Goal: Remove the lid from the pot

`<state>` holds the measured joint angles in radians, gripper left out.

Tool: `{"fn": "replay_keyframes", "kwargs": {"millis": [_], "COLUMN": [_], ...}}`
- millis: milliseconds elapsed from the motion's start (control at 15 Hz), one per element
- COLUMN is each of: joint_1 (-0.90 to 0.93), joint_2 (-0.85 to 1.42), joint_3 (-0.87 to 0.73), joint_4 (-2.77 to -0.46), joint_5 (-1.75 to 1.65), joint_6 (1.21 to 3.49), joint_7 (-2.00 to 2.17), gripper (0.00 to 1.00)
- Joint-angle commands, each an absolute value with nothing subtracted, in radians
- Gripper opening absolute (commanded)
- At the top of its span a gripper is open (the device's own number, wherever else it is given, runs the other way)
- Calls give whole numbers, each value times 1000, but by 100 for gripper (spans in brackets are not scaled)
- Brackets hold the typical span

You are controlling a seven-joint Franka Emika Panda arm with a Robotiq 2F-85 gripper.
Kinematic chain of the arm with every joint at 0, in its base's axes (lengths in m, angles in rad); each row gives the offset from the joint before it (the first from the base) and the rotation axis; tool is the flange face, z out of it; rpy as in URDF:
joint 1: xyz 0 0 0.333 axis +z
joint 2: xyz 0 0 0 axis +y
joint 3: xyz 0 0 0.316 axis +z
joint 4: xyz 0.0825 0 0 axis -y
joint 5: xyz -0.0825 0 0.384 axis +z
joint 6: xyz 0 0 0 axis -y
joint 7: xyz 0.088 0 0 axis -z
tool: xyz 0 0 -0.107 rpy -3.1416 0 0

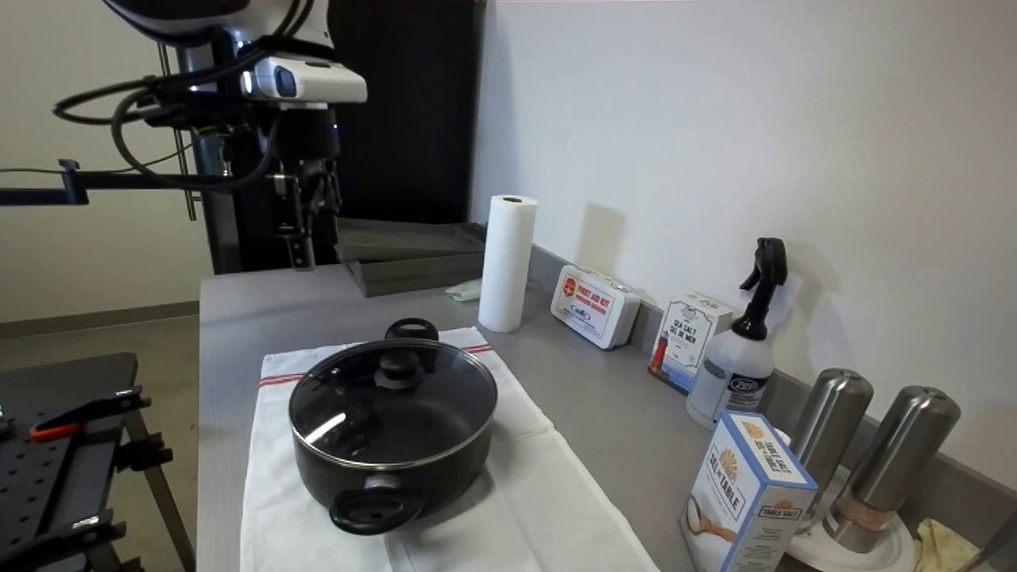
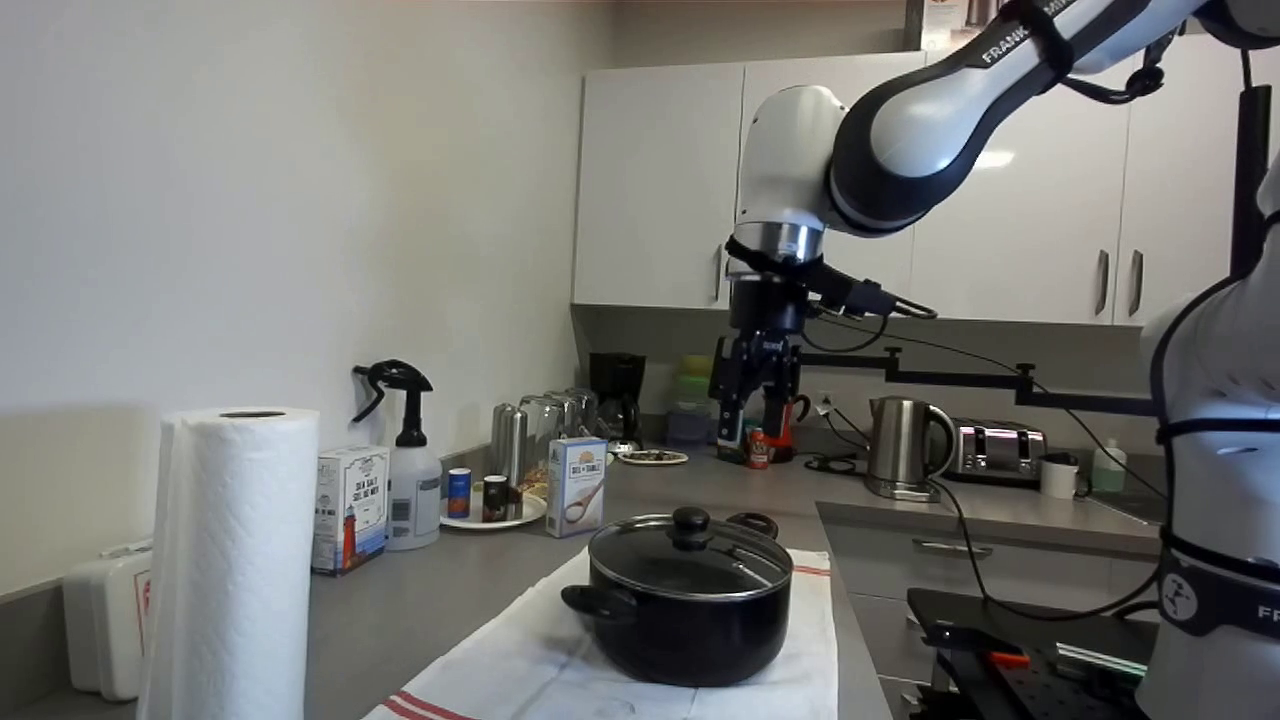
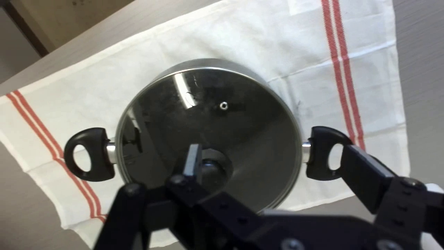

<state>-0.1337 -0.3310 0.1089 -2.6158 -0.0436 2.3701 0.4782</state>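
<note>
The black pot [image 1: 453,481] stands upright on a white towel in both exterior views [image 2: 690,640]. In the wrist view the pot [image 3: 208,63] shows from above, with a black handle on each side. The round glass lid [image 1: 437,417] with a metal rim sits on the pot, also in an exterior view [image 2: 640,565] and the wrist view [image 3: 239,128]. Its black knob [image 1: 400,365] is partly hidden by a finger in the wrist view [image 3: 213,173]. My gripper [image 3: 274,159] is open and empty, pointing down, higher than the lid and apart from it in both exterior views [image 1: 314,245] [image 2: 753,425].
The towel [image 1: 548,477] lies on a grey counter. A paper towel roll [image 1: 508,266], first aid kit [image 1: 594,308], sea salt box [image 1: 691,338], spray bottle [image 1: 731,373], table salt box [image 1: 743,492] and steel canisters [image 1: 894,469] line the wall side. A grey tray [image 1: 417,270] stands behind.
</note>
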Motion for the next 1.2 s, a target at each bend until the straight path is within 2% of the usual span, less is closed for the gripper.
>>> {"fn": "replay_keyframes", "kwargs": {"millis": [0,1133], "joint_1": [-180,-146], "joint_2": [-272,59], "joint_3": [101,-48], "joint_4": [-2607,-2458], "joint_5": [-127,-54], "joint_6": [2403,2637], "joint_7": [564,483], "gripper": [100,100]}}
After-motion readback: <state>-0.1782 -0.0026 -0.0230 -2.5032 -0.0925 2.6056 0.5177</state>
